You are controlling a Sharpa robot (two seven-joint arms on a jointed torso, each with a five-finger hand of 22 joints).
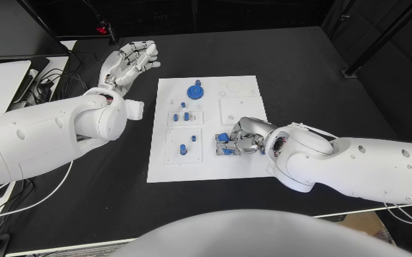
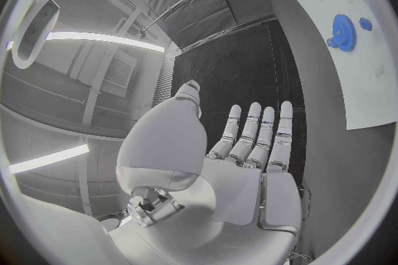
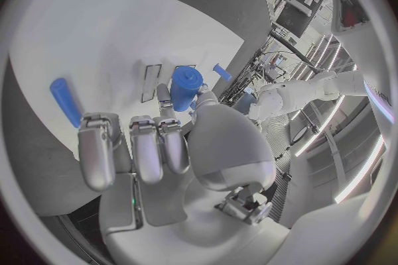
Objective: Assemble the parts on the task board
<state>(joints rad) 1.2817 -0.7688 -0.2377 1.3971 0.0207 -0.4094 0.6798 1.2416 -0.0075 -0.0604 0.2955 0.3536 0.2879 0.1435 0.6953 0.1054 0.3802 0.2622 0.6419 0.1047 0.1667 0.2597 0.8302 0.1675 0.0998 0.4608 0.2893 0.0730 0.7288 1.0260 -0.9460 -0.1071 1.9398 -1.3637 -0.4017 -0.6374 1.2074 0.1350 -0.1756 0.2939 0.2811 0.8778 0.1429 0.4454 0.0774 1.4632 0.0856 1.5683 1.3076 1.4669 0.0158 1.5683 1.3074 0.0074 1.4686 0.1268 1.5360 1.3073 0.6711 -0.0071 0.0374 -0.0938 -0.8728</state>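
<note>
Several small blue parts on white task board, right hand pinching one, left hand spread, holding nothing

Both arms have smooth, glossy white shells with rounded, thick segments and darker seams at the joints. The left hand is white, with slim segmented fingers and dark gaps between the segments. The right hand has a silver finish. In the wrist views each palm is a pale, smooth plate, the thumb base is a big rounded shell, and small metal parts show near the wrist.
</note>
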